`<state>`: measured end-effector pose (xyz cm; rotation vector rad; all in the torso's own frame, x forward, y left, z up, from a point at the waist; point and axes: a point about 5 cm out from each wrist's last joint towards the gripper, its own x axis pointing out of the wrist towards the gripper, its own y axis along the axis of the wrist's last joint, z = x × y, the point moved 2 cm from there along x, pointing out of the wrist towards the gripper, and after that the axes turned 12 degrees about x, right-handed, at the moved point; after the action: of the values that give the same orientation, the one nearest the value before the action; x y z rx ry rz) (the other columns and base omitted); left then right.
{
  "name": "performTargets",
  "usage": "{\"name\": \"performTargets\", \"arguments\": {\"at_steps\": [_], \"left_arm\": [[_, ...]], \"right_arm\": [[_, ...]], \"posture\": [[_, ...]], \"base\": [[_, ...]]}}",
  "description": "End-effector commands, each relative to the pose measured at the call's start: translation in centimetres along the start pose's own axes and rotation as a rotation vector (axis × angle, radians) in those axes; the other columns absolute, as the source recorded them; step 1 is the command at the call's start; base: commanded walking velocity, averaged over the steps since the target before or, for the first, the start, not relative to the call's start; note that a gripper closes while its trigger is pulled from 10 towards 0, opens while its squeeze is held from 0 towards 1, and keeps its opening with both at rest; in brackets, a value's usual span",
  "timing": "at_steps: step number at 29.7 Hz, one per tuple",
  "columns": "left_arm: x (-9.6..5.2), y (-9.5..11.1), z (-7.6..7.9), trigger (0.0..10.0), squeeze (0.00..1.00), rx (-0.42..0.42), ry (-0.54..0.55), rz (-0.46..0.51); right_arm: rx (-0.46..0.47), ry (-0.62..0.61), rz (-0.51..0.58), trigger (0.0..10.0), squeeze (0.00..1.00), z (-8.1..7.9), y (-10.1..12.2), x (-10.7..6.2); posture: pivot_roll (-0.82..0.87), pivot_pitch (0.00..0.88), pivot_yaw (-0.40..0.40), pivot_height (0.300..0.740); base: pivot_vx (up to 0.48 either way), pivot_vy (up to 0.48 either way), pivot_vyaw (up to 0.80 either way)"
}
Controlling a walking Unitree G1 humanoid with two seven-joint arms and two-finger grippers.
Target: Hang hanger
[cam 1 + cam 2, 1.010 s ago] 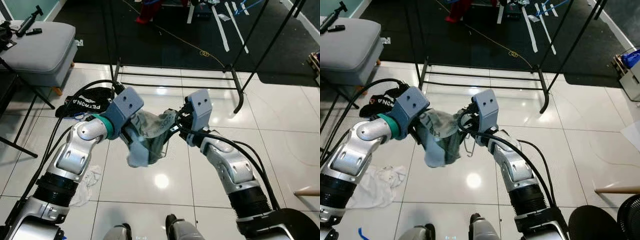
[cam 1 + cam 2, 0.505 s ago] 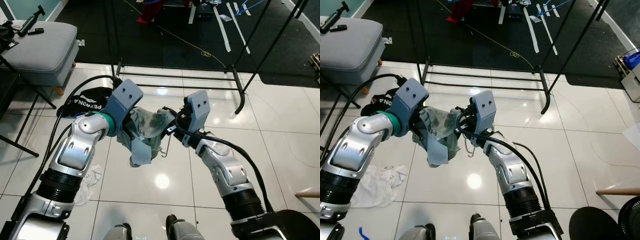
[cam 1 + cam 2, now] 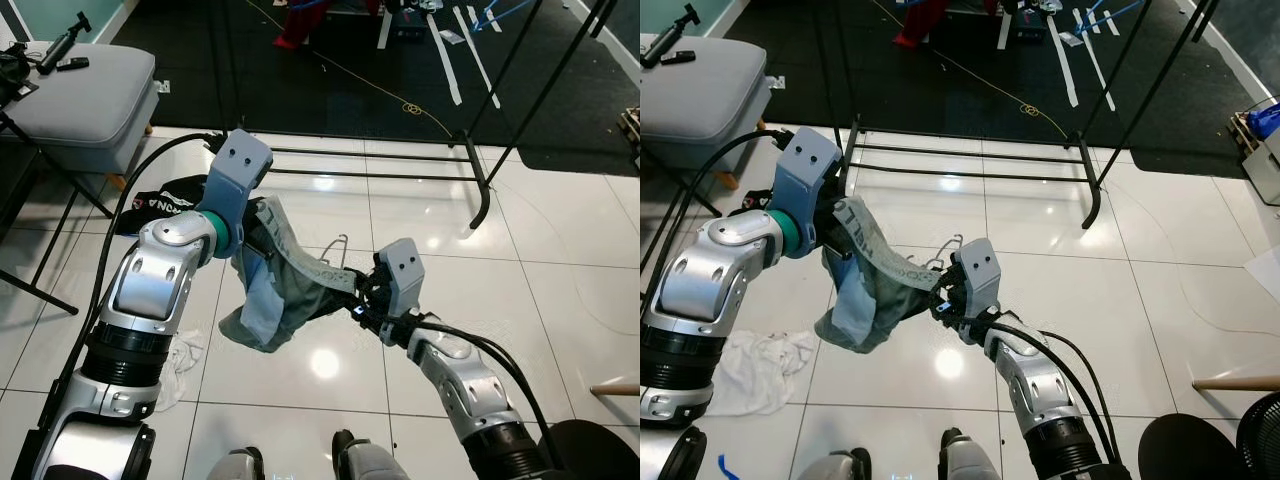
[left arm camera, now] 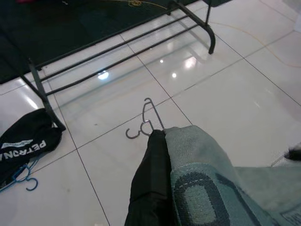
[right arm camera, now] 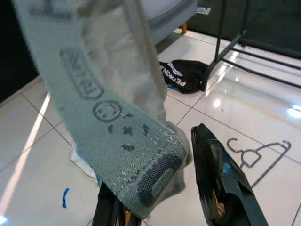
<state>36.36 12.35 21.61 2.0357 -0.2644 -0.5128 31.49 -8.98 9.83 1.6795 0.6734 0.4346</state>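
Note:
A thin wire hanger [image 3: 338, 246] lies flat on the white tile floor, also in the left wrist view as the hanger [image 4: 146, 123]. A grey-green garment [image 3: 290, 292] with a printed waistband is stretched between both grippers above it. My left gripper [image 3: 254, 238] is raised at the upper end and shut on the cloth; its black finger [image 4: 148, 188] presses against the fabric. My right gripper [image 3: 356, 298] is lower, toward the robot. Its fingers [image 5: 221, 183] stand apart, and the waistband [image 5: 122, 146] hangs looped over one of them.
The black clothes rack's base [image 3: 350, 155] stands on the floor behind the hanger. A black printed bag [image 3: 165, 205] lies left, with a grey ottoman [image 3: 80, 95] beyond it. A white cloth [image 3: 180, 360] lies by my left arm. A blue hanger [image 4: 21, 176] rests near the bag.
My left gripper rose and swung left while my right gripper dropped lower, pulling the garment out long. The wire hanger that dangled under the cloth now lies on the floor.

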Motion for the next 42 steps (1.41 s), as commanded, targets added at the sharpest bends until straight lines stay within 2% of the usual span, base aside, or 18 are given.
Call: {"name": "performTargets", "arguments": {"at_steps": [1, 6, 7, 11, 14, 15, 17, 19, 21, 25, 27, 29, 33, 35, 38, 39, 42], "left_arm": [[0.1, 0.3, -0.5, 0.0, 0.0, -0.013, 0.028, 0.002], [0.1, 1.1, -1.5, 0.0, 0.0, -0.057, 0.094, 0.029], [0.1, 1.3, -1.8, 0.0, 0.0, -0.077, 0.111, 0.038], [0.2, 1.5, -2.4, 0.0, 0.0, -0.099, 0.142, 0.041], [0.3, 1.5, -2.4, 0.0, 0.0, -0.101, 0.146, 0.039], [0.3, 1.7, -2.5, 0.0, 0.0, -0.119, 0.147, 0.041], [0.3, 2.4, -2.4, 0.0, 0.0, -0.155, 0.13, 0.053], [0.2, 2.8, -2.4, 0.0, 0.0, -0.162, 0.12, 0.062], [0.1, 3.4, -2.3, 0.0, 0.0, -0.171, 0.103, 0.078], [0.1, 3.8, -2.3, 0.0, 0.0, -0.186, 0.089, 0.088], [-0.1, 4.4, -2.3, 0.0, 0.0, -0.219, 0.069, 0.108], [-0.1, 4.8, -2.3, 0.0, 0.0, -0.229, 0.059, 0.119], [-0.3, 5.9, -2.1, 0.0, 0.0, -0.242, 0.033, 0.146], [-0.8, 7.4, -1.6, 0.0, 0.0, -0.249, -0.032, 0.182], [-0.9, 7.8, -1.4, 0.0, 0.0, -0.251, -0.05, 0.19], [-1.4, 9.0, -0.7, 0.0, 0.0, -0.264, -0.103, 0.222], [-1.6, 9.5, -0.4, 0.0, 0.0, -0.271, -0.127, 0.237]], "right_arm": [[-0.001, -0.016, -0.04, 10.0, 0.0, 0.4, -1.4, -0.6], [0.0, -0.037, -0.059, 10.0, 0.0, 1.0, -2.4, -1.1], [0.019, -0.02, -0.051, 10.0, 1.0, 0.8, -2.5, -1.3], [0.033, 0.066, -0.044, 10.0, 1.0, -0.7, -2.9, -1.5], [0.021, 0.071, -0.047, 10.0, 1.0, -0.9, -3.1, -1.5], [0.022, 0.053, -0.085, 10.0, 0.0, -0.6, -3.8, -1.5], [0.027, -0.031, -0.138, 10.0, 0.0, 0.6, -5.3, -1.8], [0.052, -0.067, -0.107, 10.0, 0.0, 1.1, -5.3, -1.8], [0.109, -0.119, 0.013, 10.0, 0.0, 1.7, -4.6, -1.6], [0.156, -0.154, 0.085, 10.0, 0.0, 2.1, -4.1, -1.3], [0.25, -0.19, 0.159, 10.0, 0.0, 2.5, -3.7, -0.6], [0.283, -0.198, 0.184, 10.0, 0.0, 2.6, -3.5, -0.3], [0.321, -0.139, 0.214, 10.0, 0.0, 2.0, -3.1, 0.4], [0.289, -0.017, 0.203, 10.0, 0.0, 0.5, -2.8, 1.3], [0.279, 0.006, 0.2, 10.0, 0.0, 0.3, -2.8, 1.4], [0.249, 0.032, 0.189, 10.0, 0.0, -0.1, -2.9, 1.7], [0.234, 0.037, 0.182, 10.0, 0.0, -0.2, -2.9, 1.8]], "posture": [[-0.01, 0.109, 0.026, 0.74], [-0.01, 0.109, 0.027, 0.74], [-0.01, 0.11, 0.028, 0.74], [-0.01, 0.11, 0.033, 0.74], [-0.01, 0.11, 0.033, 0.74], [-0.01, 0.11, 0.033, 0.74], [-0.01, 0.112, 0.034, 0.74], [-0.01, 0.114, 0.035, 0.74], [0.0, 0.115, 0.037, 0.74], [0.0, 0.117, 0.041, 0.74], [0.0, 0.118, 0.044, 0.74], [0.01, 0.119, 0.042, 0.74], [0.01, 0.119, 0.04, 0.74], [0.01, 0.12, 0.043, 0.74], [0.02, 0.121, 0.044, 0.74], [0.01, 0.123, 0.043, 0.74], [0.01, 0.123, 0.043, 0.74]], "base": [[0.0, 0.0, 0.0], [0.0, 0.0, 0.0], [0.0, 0.0, 0.0], [0.0, 0.0, 0.0], [0.0, 0.0, 0.0], [0.0, 0.0, 0.0], [0.0, 0.0, 0.0], [0.0, 0.0, 0.0], [0.0, 0.0, 0.0], [0.0, 0.0, 0.0], [0.0, 0.0, 0.0], [0.0, 0.0, 0.0], [0.0, 0.0, 0.0], [0.0, 0.0, 0.0], [0.0, 0.0, 0.0], [0.0, 0.0, 0.0], [0.0, 0.0, 0.0]]}}
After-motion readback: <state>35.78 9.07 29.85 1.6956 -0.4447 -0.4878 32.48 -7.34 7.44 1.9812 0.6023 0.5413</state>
